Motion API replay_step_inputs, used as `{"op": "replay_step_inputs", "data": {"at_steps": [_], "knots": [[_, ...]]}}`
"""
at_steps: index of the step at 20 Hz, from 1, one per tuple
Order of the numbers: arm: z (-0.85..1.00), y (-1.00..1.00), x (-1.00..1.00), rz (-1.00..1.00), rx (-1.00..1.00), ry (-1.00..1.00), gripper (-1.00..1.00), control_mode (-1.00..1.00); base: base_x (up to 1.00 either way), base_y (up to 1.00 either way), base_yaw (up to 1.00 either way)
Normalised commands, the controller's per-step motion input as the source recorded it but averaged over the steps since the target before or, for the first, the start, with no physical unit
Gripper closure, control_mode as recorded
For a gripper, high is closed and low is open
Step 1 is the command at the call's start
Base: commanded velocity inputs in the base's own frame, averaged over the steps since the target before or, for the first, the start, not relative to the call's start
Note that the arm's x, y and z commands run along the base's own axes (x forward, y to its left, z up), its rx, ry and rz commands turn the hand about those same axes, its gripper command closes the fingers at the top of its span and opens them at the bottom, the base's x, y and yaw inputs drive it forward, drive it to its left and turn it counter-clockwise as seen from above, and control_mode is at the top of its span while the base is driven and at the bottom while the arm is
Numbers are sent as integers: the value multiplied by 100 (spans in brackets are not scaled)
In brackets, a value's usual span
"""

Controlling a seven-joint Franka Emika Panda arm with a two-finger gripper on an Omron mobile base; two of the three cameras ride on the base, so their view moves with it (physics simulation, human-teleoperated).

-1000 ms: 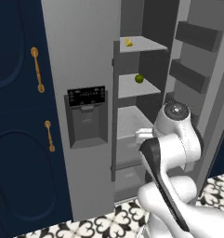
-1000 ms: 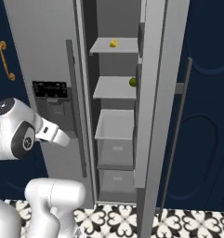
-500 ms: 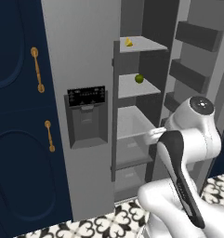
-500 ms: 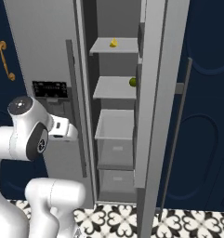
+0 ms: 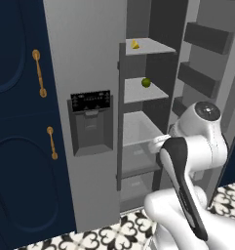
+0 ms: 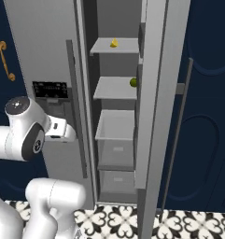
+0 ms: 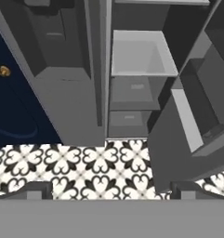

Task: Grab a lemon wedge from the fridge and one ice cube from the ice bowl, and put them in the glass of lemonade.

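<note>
The grey fridge stands with its right door swung open. A tiny yellow lemon wedge lies on the top shelf, and I see it again in the right base view. My gripper is open with nothing between its fingers, and it looks down at the lower drawers and the floor. The hand hangs in front of the closed left door, well below the lemon wedge and left of the open compartment. The ice bowl, the ice cube and the glass of lemonade are out of view.
A small round green fruit sits on the second shelf. Below it are clear drawers. The open door with its racks juts out on the right. Navy cabinets with gold handles flank the fridge. Patterned tiles cover the floor.
The arm has swung to the right and risen slightly in front of the fridge. The jaws stay wide apart. The fruit on the shelves has not moved.
</note>
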Motion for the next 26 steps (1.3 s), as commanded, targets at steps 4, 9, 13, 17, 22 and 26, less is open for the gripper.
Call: {"op": "replay_step_inputs", "data": {"at_steps": [4,9,13,17,22,26], "knots": [[-8,-12,0,-15,0,0,-100,-100,0,0,0],[-4,-15,10,-14,0,0,-100,-100,0,0,0],[-3,5,1,0,0,0,-100,-100,0,0,0],[-9,0,0,0,0,0,-100,-100,0,0,0],[-12,1,0,0,0,0,-100,-100,0,0,0],[-11,0,0,0,0,0,-100,-100,0,0,0]]}}
